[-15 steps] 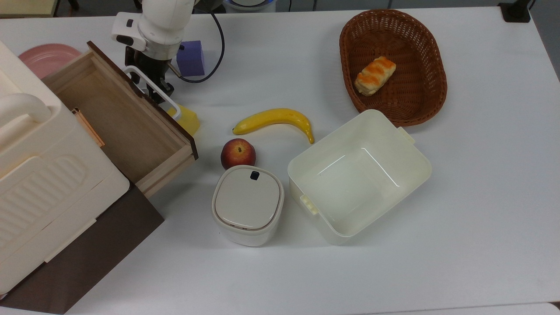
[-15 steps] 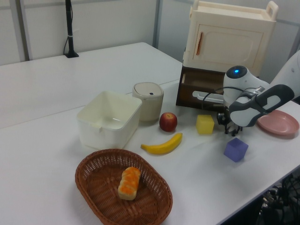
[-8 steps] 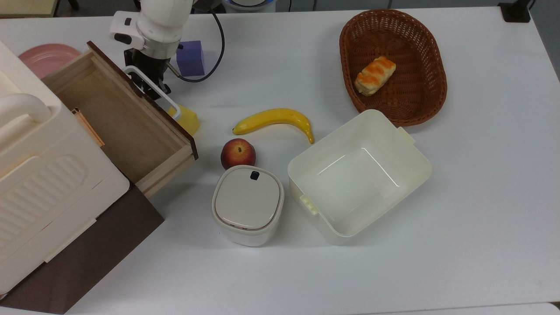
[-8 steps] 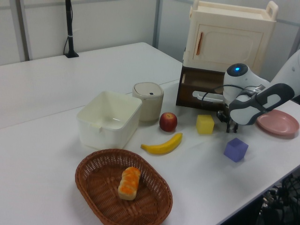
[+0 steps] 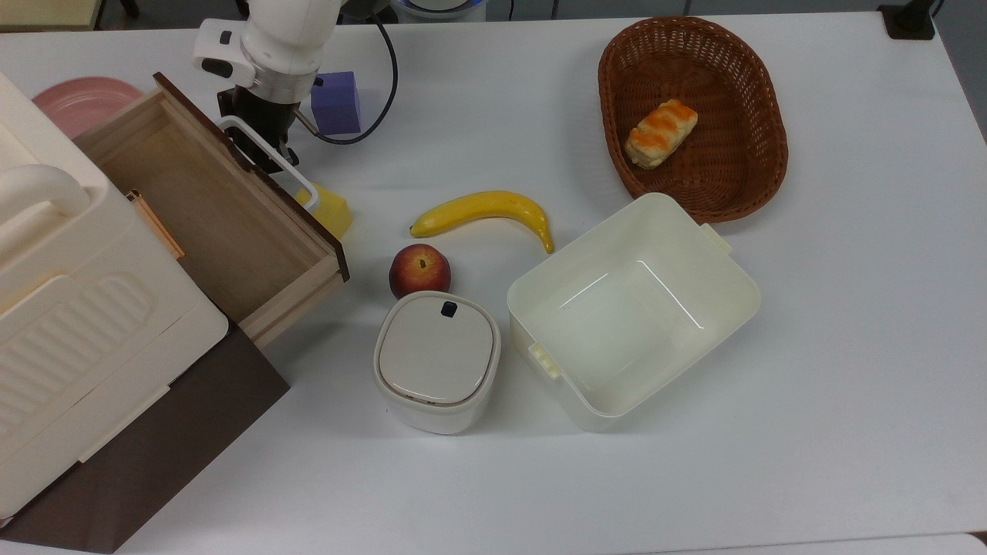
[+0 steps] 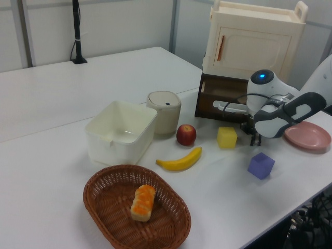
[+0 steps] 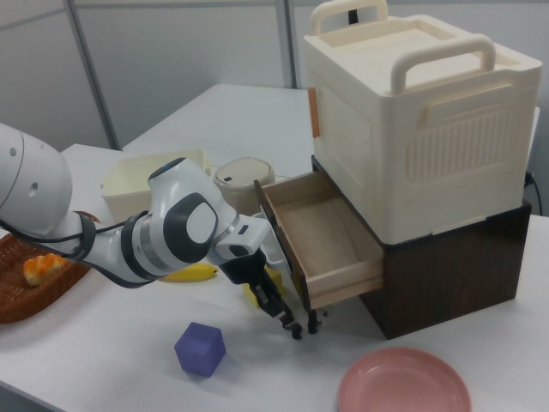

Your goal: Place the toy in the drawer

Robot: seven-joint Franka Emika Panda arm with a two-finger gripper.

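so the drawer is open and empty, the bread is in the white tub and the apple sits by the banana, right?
Not quite: the bread lies in the wicker basket, not the white tub, which the top view shows empty. The rest holds: the drawer is open and empty, and the apple sits by the banana.

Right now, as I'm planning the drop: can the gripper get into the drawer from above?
Probably yes. The drawer is pulled out and its wooden floor lies bare. The gripper sits low outside its front, so it would likely have to rise over that first.
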